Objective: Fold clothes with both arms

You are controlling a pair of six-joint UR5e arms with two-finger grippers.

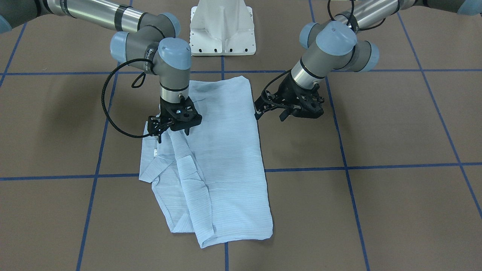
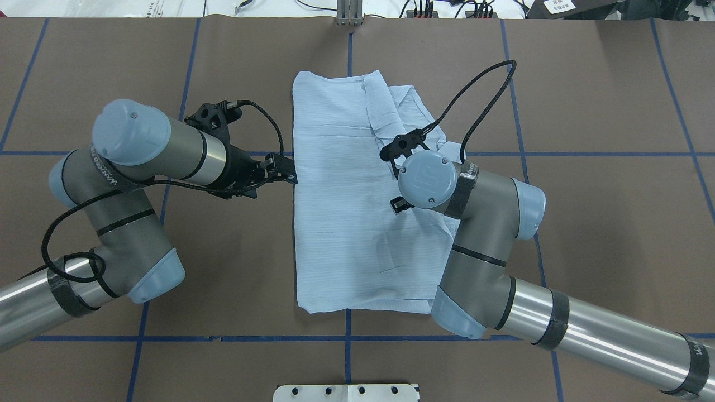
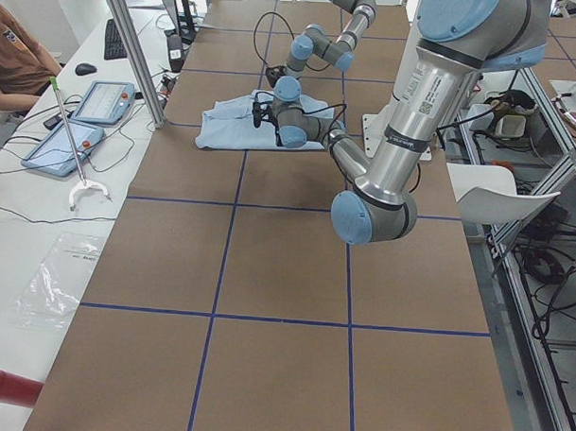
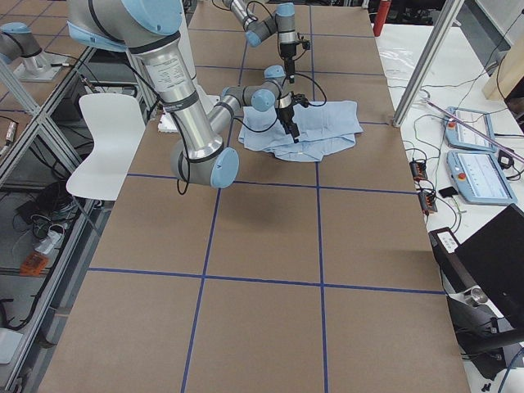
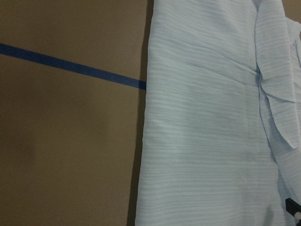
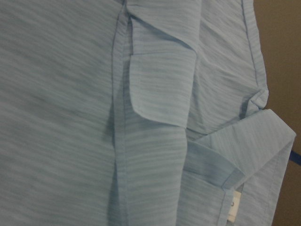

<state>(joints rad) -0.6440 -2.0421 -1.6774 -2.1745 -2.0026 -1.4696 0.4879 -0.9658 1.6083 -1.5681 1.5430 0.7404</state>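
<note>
Brown table [image 1: 376, 124] bears the shirt [image 1: 226, 150]; my right pincer [image 1: 172, 135] gapes over it, my left pincer [image 1: 269, 116] gapes beside it.

The shirt [image 1: 226, 150] is thin, matt, finely striped cloth (softly creased). The left arm [image 2: 28, 304] and right arm [image 2: 603, 335] have glossy metal tubes. The table [image 1: 376, 207] is matt.

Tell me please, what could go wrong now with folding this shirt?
The right gripper hangs over loose, overlapping flaps of the shirt; it might pinch one layer only and pull the fold apart. The left gripper is at the flat side edge; it could miss the thin cloth.
</note>
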